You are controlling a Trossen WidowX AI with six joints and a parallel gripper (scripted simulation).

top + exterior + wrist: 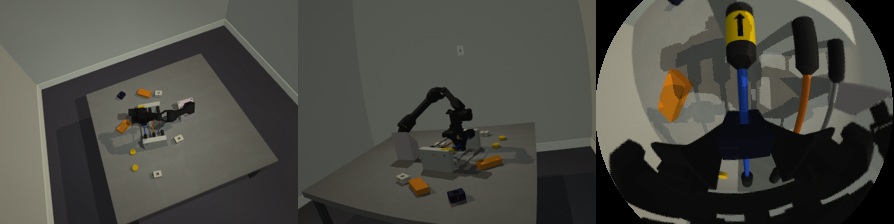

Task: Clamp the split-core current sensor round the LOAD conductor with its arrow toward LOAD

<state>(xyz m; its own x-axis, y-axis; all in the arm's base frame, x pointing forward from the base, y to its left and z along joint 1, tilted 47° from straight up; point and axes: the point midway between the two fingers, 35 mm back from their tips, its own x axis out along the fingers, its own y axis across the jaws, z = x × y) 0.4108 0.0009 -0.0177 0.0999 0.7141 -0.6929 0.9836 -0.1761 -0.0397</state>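
My gripper [140, 115] [458, 139] [743, 123] is shut on the dark blue split-core sensor [743, 137], low between the two white end blocks. The sensor sits round the blue conductor [144, 129] [744, 96]. This conductor runs up into a yellow sleeve [740, 26] with a black arrow that points at the yellow LOAD marker [141, 106] [447, 149]. An orange conductor [152, 126] [805, 99] and a dark one [830, 99] run beside it to the right. The sensor's own arrow does not show, and the top and exterior views hide the sensor under the gripper.
A navy box [121, 95] [456, 195] and two orange blocks [144, 93] [123, 126] lie nearby. Two yellow discs [132, 151] [135, 167] and small white tiles [178, 139] [157, 174] [158, 92] lie around the near white block [155, 142]. The arm's base [185, 110] stands to the right.
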